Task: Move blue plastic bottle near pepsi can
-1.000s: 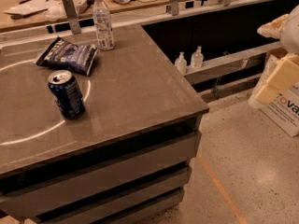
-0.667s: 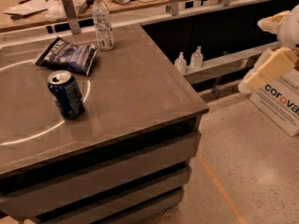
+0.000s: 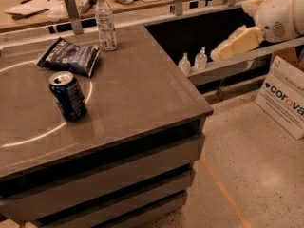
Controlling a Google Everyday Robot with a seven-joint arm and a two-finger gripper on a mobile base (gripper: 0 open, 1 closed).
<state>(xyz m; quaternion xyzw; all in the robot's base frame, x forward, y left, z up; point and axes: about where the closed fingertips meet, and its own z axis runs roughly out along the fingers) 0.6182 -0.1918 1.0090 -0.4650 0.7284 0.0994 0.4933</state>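
Observation:
The blue plastic bottle (image 3: pixel 105 22), clear with a white cap and a pale label, stands upright at the far edge of the grey table (image 3: pixel 142 94). The pepsi can (image 3: pixel 68 96), dark blue with a silver top, stands upright nearer the front left, well apart from the bottle. My gripper (image 3: pixel 227 49) is at the right, off the table's right side and above the lower shelf, far from both the bottle and the can. It holds nothing that I can see. The white arm joint (image 3: pixel 280 17) is behind it at the upper right.
A dark blue chip bag (image 3: pixel 69 56) lies between the bottle and the can. Two small clear pump bottles (image 3: pixel 192 61) stand on a shelf to the right of the table. A white cardboard box (image 3: pixel 285 99) sits on the floor at right. A cluttered desk (image 3: pixel 47 4) lies behind.
My arm has moved up and to the left from the right edge of the view, toward the table. The bottle, can and chip bag have not moved.

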